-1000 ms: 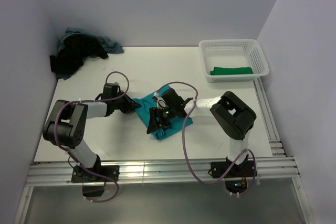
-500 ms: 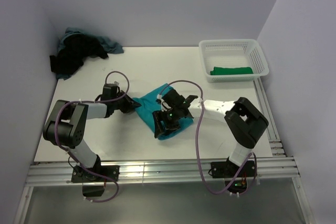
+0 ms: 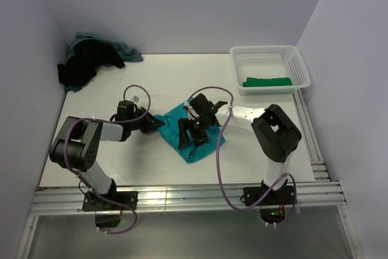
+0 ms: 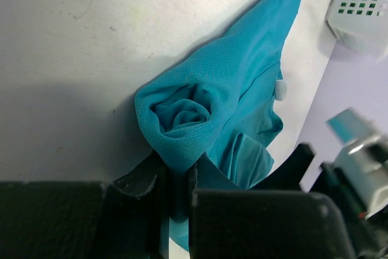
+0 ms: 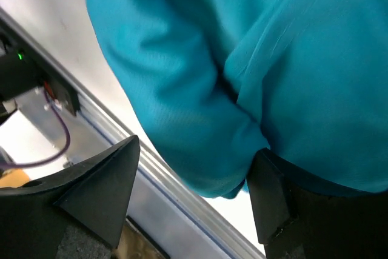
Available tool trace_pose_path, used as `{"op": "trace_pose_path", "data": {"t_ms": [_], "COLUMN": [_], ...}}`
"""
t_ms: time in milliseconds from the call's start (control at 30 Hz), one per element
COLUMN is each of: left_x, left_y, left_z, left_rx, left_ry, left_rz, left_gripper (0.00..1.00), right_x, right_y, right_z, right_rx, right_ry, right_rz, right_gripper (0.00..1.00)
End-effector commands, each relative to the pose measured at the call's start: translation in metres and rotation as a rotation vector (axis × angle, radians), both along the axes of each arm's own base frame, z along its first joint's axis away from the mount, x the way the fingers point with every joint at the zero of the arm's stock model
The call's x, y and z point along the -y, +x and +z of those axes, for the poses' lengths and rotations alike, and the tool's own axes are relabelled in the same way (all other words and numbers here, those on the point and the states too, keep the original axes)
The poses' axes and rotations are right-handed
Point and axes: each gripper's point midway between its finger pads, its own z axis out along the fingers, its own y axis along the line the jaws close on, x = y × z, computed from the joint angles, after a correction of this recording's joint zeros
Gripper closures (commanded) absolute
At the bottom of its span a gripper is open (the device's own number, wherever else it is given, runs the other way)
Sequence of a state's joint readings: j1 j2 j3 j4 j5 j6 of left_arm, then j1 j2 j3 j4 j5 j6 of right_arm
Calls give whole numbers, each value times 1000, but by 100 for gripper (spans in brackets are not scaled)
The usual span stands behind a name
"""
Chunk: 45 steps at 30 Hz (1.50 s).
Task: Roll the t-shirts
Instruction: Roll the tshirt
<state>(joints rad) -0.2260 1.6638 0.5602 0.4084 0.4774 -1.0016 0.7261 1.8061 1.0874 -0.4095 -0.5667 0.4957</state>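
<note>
While the left gripper (image 4: 177,177) was clenched on the rolled end of the teal t-shirt (image 4: 242,83), the cloth sat wound into a tight coil just ahead of its fingertips. Beyond the coil the rest of the shirt lay flat on the white table (image 3: 182,77) and tapered to a point far ahead of that gripper.

The right gripper (image 5: 194,162) hung released over the same shirt, near the left gripper and on its right side. Its 2 jaws stood wide apart, straddling a thick fold of teal cloth. 1 finger (image 5: 273,210) pressed against the fabric. The other finger (image 5: 97,192) stood just beside the fold, and contact there could not be told. Past that second finger the metal rail at the table edge showed.

Well apart from the right gripper, toward the far right corner, sat a white lattice basket (image 3: 300,68) with a green t-shirt (image 3: 267,81) lying inside. Well apart from the left gripper, at the far left corner, a black t-shirt (image 3: 85,62) lay heaped on a dusty blue t-shirt (image 3: 127,51).
</note>
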Motion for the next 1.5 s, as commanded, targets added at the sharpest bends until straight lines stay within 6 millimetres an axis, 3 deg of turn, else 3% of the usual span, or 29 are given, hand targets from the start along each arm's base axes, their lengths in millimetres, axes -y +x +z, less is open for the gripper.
{"op": "trace_pose_path", "data": {"t_ms": [0, 167, 267, 467, 633, 767, 900, 1000, 1100, 1200, 1300, 1433, 1467], "left_x": [9, 8, 8, 7, 7, 6, 6, 5, 7, 8, 8, 7, 7], "left_y": [4, 4, 3, -1, -1, 1, 3, 4, 6, 7, 6, 5, 4], "left_z": [24, 21, 19, 17, 16, 14, 8, 4, 3, 2, 3, 5, 6], "left_rx": [106, 90, 82, 74, 66, 59, 33, 22, 20, 18, 21, 30, 31], "left_ry": [-21, -11, -6, 0, 6, 14, 22, 25, 25, 25, 27, 31, 30], "left_rz": [-72, -71, -71, -75, -79, -77, -67, -64, -69, -77, -81, -86, -88], "left_gripper": [100, 100, 100, 100, 100, 100, 100, 100, 100, 100, 100, 100, 100], "right_x": [-11, -7, -14, -35, -30, -24, -29, -30, -20, -8, -3, -7, -10], "right_y": [32, 55, 57, 47, 39, 11, -28, -61, -77, -75, -60, -17, -9], "right_z": [28, 50, 62, 70, 67, 53, 62, 67, 69, 73, 78, 83, 75], "right_rx": [113, 233, 291, 426, 442, 348, 307, 268, 256, 289, 305, 359, 355], "right_ry": [30, -52, -79, -163, -200, -165, -107, -80, -73, -92, -96, -117, -135], "right_rz": [10, 9, 41, 107, 77, 113, 171, 227, 241, 221, 185, 116, 113], "right_gripper": [24, 24, 24, 25, 29, 38, 47, 48, 48, 46, 45, 41, 40]}}
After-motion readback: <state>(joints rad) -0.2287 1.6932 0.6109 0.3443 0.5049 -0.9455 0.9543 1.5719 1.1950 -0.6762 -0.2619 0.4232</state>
